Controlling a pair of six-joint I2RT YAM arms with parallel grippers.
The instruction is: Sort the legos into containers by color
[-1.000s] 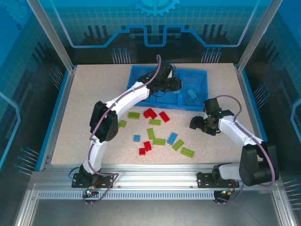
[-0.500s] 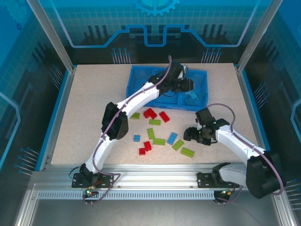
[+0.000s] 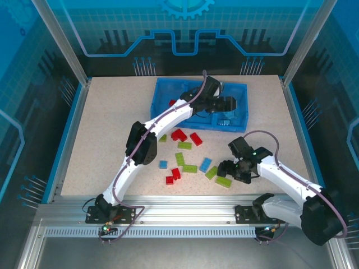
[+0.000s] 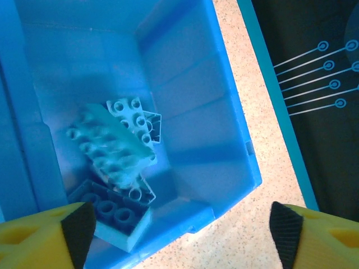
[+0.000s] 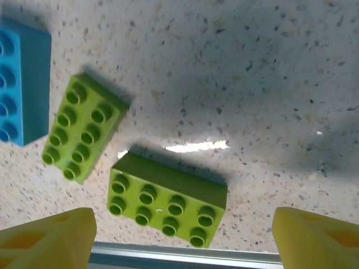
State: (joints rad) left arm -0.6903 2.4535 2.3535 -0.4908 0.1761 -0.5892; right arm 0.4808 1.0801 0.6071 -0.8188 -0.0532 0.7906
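Observation:
The long blue tray point(image 3: 168, 95) of containers stands at the back. My left gripper point(image 3: 226, 104) hangs open over its right compartment point(image 4: 202, 106). Under it a blurred light-blue brick point(image 4: 109, 147) lies on two other light-blue legos point(image 4: 115, 216). A red brick point(image 3: 172, 102) lies in the left compartment. My right gripper point(image 3: 227, 170) is open and low over a lime green brick point(image 5: 168, 202) near the front edge, with one finger on each side and apart from it. Beside it lie another green brick point(image 5: 84, 126) and a blue one point(image 5: 22, 89).
Loose legos lie scattered mid-table: red ones point(image 3: 179, 134), green ones point(image 3: 184, 145) and blue ones point(image 3: 205, 164). The metal front rail point(image 5: 185, 259) runs just below the green brick. Bare table lies to the left point(image 3: 106, 129). The left arm point(image 3: 168, 115) spans the tray's near wall.
My left gripper has swung right over the tray's right compartment and opened, letting go of a light-blue brick. The right arm has come down and forward to the green brick near the front edge.

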